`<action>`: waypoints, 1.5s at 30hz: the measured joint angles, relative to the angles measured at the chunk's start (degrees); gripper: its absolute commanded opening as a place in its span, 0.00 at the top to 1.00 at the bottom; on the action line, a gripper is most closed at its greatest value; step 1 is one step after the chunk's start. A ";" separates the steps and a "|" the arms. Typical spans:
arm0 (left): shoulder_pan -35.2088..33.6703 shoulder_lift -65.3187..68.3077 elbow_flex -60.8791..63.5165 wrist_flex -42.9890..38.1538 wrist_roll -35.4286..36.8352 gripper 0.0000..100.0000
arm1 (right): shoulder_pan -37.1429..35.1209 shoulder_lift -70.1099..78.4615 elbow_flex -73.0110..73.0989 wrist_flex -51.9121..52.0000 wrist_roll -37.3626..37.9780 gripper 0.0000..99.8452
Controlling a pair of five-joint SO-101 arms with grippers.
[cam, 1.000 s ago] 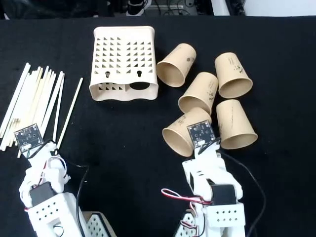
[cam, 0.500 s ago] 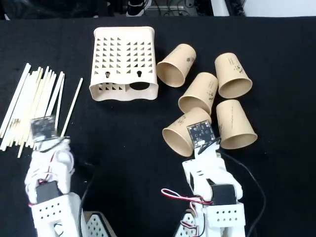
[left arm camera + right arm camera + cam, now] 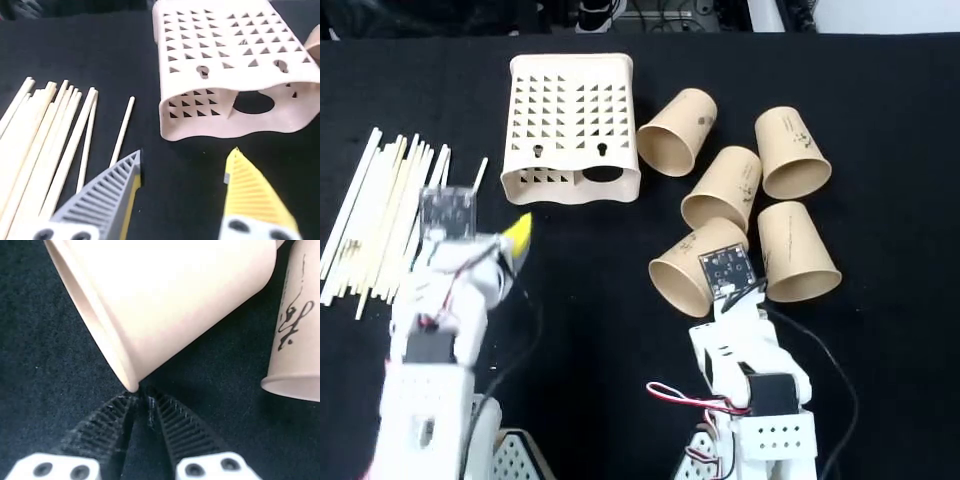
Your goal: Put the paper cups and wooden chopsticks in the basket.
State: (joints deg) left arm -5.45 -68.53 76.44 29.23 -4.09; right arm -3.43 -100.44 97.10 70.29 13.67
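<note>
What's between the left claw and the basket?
Just bare black table lies between the left claw and the basket. The left wrist view shows that.

The cream perforated plastic basket [image 3: 572, 125] lies on the black worktop [image 3: 590, 300], pale wooden chopsticks [image 3: 380, 215] left, tan paper cups [image 3: 723, 188] right.

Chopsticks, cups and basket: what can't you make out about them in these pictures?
Chopsticks: count unclear in the high view; they overlap and the left arm covers some.
Basket: inside mostly hidden by its own upper wall, left wrist view.
Nearest cup: cut off by the right wrist view's edge; whether the right gripper touches its rim is unclear.
</note>
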 measured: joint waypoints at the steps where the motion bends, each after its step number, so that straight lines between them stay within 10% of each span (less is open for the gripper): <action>1: 0.00 5.36 -2.73 -1.23 0.00 0.73 | 0.00 0.00 0.00 0.00 0.00 0.97; 15: -1.85 73.67 -30.42 -34.29 -1.76 0.79 | 0.00 0.00 0.00 0.00 0.00 0.97; 20: -2.37 80.09 -36.92 -41.23 2.99 0.98 | 0.00 0.00 0.00 0.00 0.00 0.97; 26: -2.20 79.03 -37.98 -43.78 0.70 0.97 | 0.00 0.00 0.00 0.00 0.00 0.97; 31: -1.93 68.40 -35.34 -35.34 0.35 0.97 | 0.00 0.00 0.00 0.00 0.00 0.97; 45: 2.64 34.99 -48.88 21.89 8.70 0.97 | 0.00 0.00 0.00 0.00 0.00 0.97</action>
State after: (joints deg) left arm -2.81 -33.54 27.56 51.12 4.62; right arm -3.43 -100.44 97.10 70.29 13.67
